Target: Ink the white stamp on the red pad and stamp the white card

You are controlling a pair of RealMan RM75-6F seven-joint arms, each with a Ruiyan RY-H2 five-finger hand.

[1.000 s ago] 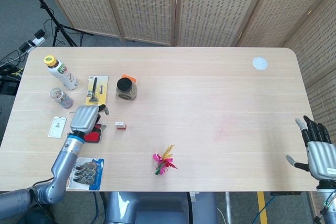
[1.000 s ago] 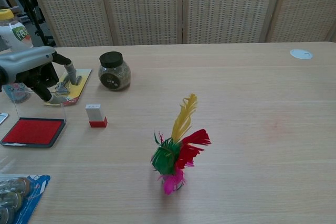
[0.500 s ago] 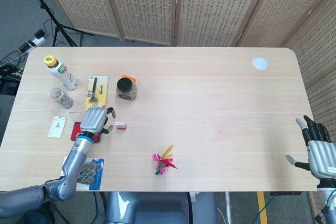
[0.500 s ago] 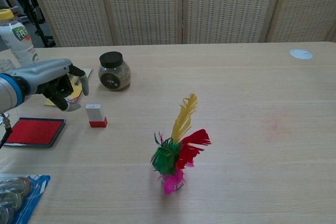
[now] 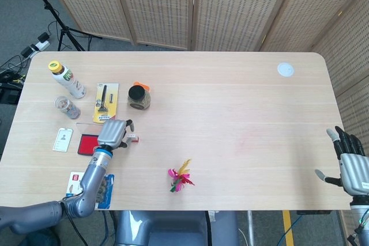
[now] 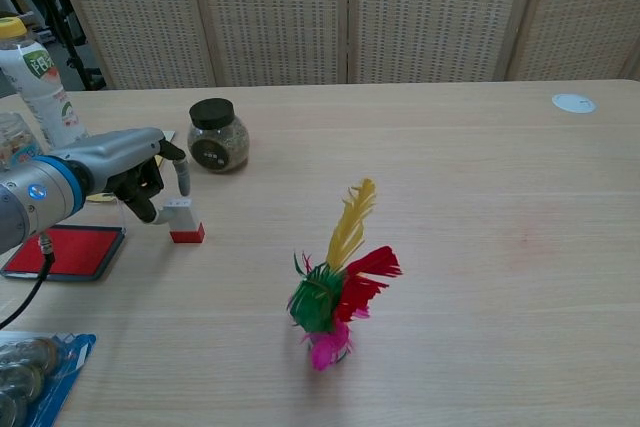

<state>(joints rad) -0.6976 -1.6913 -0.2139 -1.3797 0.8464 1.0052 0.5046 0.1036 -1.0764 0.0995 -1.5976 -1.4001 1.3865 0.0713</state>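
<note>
White stamp (image 6: 182, 220): small upright block, white body, red base, on table at 3 o'clock of red pad (image 6: 58, 252) | left hand (image 6: 140, 172) grey, fingers curled at stamp, grasp cannot tell | right hand (image 5: 351, 164) released, fingers spread | pad flat, rectangular, dark-rimmed | white card (image 5: 63, 139) at pad's 9 o'clock

The stamp (image 6: 184, 220) is showing white over a red base, the pad (image 6: 62, 252) red in a dark frame. At nine o'clock the card (image 5: 63, 139) is looking white. The left hand (image 6: 140, 172) is gleaming silver-grey with black fingers. The shuttlecock (image 6: 338, 282) is flaring yellow, red, green and pink feathers.
</note>
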